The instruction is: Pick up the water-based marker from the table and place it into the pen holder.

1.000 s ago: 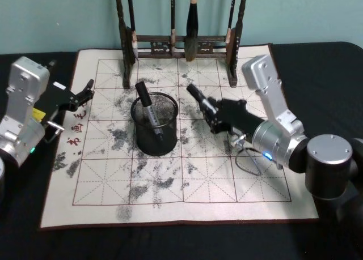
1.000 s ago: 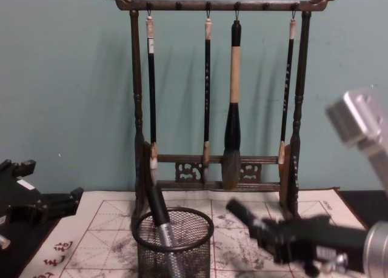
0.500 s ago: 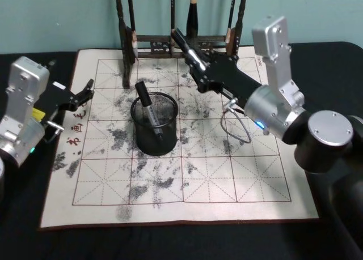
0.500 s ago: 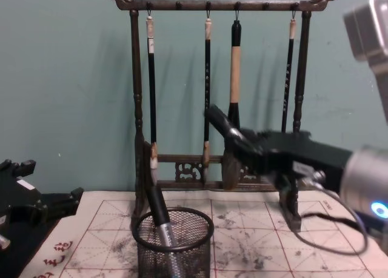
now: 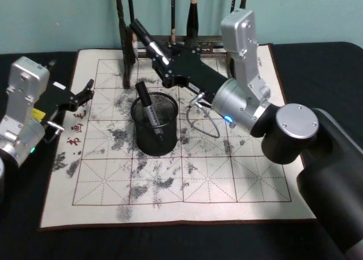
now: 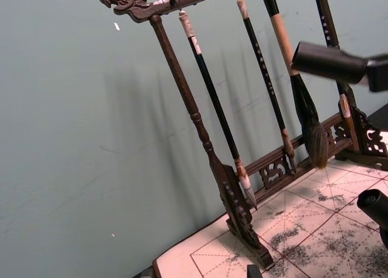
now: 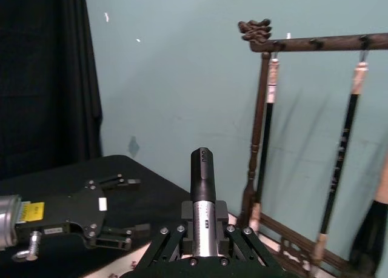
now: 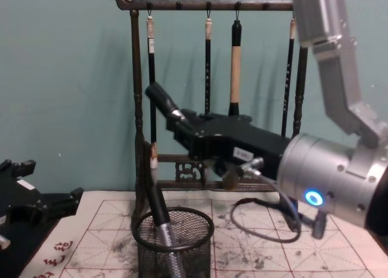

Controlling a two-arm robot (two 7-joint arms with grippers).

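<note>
Two markers, head view: the held marker (image 5: 144,36) is clamped in the right tool (image 5: 165,59), raised and slanting, higher than the pen holder (image 5: 142,141) and toward the brush rack (image 5: 125,50). A second marker (image 5: 148,108) leans inside the mesh cup.
Holder, head view: upright on the ink-stained mat (image 5: 187,175), which lies on the black table (image 5: 329,62).
Left tool, head view: at the mat's left edge (image 5: 84,96), fingers apart, holding nothing, well apart from the holder.
Writing, head view: red characters (image 5: 74,127) along the mat's left margin, not legible.
Chest view: the held marker (image 8: 162,99) tilts up to the left, above the holder's rim. A white label (image 8: 242,152) on the right tool is too small to read.
Right wrist view: the fingers (image 7: 233,241) are closed on the marker's silver barrel, whose print is unreadable. So is the yellow label (image 7: 33,210) on the left arm.
Left wrist view: the held marker's dark end (image 6: 327,61) is before the hanging brushes.
</note>
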